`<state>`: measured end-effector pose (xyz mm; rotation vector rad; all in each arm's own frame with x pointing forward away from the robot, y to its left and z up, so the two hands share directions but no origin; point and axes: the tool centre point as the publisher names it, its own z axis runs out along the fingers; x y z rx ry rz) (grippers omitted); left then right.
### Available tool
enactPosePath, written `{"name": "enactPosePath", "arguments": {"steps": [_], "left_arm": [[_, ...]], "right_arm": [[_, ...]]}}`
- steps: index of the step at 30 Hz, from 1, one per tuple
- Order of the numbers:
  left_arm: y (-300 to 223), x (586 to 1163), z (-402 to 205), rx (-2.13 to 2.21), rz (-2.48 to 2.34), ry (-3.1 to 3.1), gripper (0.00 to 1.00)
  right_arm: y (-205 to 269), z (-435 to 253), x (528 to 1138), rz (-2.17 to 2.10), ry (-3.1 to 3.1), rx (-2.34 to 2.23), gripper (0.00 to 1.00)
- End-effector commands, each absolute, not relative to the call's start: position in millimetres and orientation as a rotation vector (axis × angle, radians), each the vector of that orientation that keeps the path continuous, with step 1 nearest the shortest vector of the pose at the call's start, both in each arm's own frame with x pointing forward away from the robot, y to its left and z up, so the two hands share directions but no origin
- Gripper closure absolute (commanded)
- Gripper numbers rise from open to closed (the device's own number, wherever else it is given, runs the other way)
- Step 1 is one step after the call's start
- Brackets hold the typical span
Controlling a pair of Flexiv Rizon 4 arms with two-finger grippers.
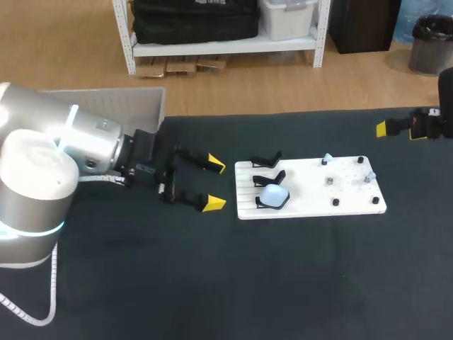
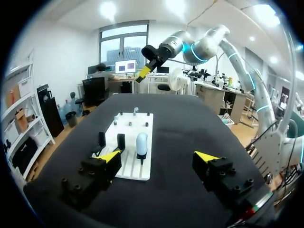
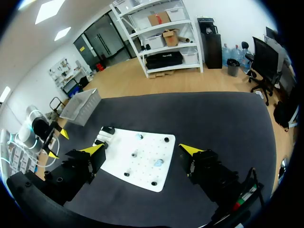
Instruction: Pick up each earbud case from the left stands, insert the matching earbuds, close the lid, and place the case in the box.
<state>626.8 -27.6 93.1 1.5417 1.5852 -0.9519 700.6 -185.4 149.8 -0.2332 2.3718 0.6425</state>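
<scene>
The black-topped table stands on a pale wooden floor. Beyond the table's far edge is a white shelving unit holding a black bag and a clear tub, with flat cardboard beneath it. Beside the shelving stand a dark cabinet and a grey waste bin. Past the table's right end, a window sits in a white wall, under bright ceiling lights.

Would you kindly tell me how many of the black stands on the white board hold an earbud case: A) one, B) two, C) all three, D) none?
A: only one pale blue earbud case is seated there; the other two stands on the white board are bare.
</scene>
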Motion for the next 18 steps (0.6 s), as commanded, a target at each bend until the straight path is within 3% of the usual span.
{"name": "enactPosePath", "arguments": {"steps": [1,5,9,14,18], "left_arm": [[-39.4,633.0,82.8,1.543,-0.951,1.573,0.15],[-45.2,636.9,77.0,1.543,-0.948,1.571,0.21],[-50.3,641.1,71.1,1.539,-0.95,1.581,0.48],[-55.9,644.6,65.3,1.526,-0.953,1.592,0.56],[-61.7,643.6,62.0,1.525,-0.952,1.589,0.55]], "right_arm": [[-185.8,149.8,700.4,0.643,2.372,-0.234,0.0],[-185.8,149.8,700.4,0.643,2.372,-0.234,0.0],[-185.8,149.8,700.4,0.643,2.372,-0.234,0.0],[-185.8,149.8,700.4,0.643,2.372,-0.234,0.0],[-185.8,149.8,700.4,0.643,2.372,-0.234,0.0]]}}
